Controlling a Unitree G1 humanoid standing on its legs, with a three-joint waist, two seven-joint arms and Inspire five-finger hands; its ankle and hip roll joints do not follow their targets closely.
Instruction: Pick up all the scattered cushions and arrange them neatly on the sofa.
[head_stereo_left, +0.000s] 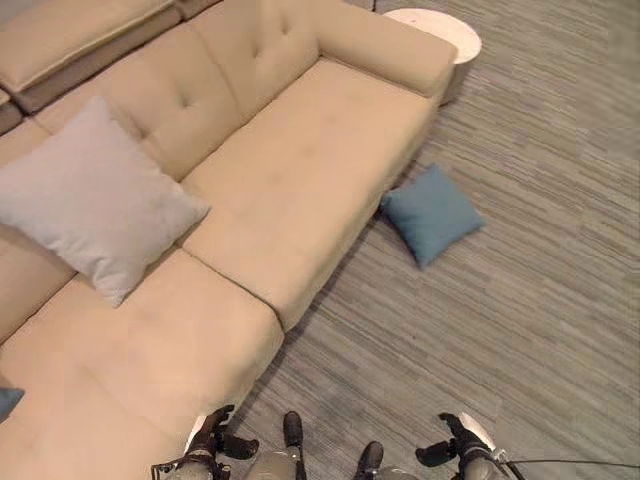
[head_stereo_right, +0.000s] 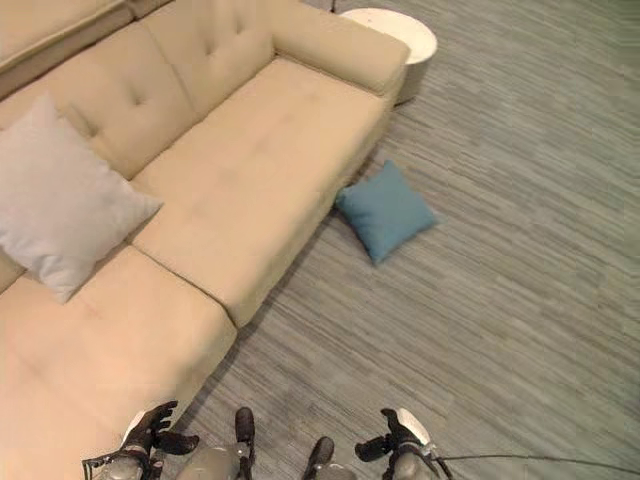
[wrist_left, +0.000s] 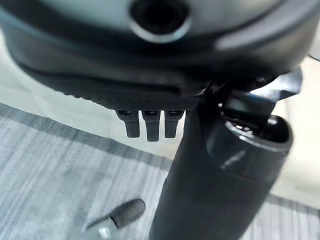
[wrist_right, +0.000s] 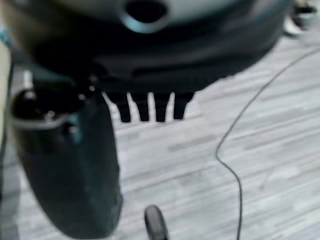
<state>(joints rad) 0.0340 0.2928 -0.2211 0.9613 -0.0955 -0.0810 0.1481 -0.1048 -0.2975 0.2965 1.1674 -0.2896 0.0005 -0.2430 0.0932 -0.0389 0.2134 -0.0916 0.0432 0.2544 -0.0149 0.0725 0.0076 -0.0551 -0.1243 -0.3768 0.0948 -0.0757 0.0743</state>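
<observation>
A blue cushion lies on the grey floor, leaning against the front of the beige sofa near its right end. A light grey cushion rests on the sofa's seat against the backrest at the left. The corner of another blue cushion peeks in at the left edge on the sofa. My left hand hangs low by the sofa's front edge, fingers relaxed and empty. My right hand hangs low over the floor, fingers straight, holding nothing. Both hands are far from the blue cushion.
A round white side table stands beyond the sofa's right armrest. Grey striped carpet stretches to the right of the sofa. A second sofa section sits at the top left.
</observation>
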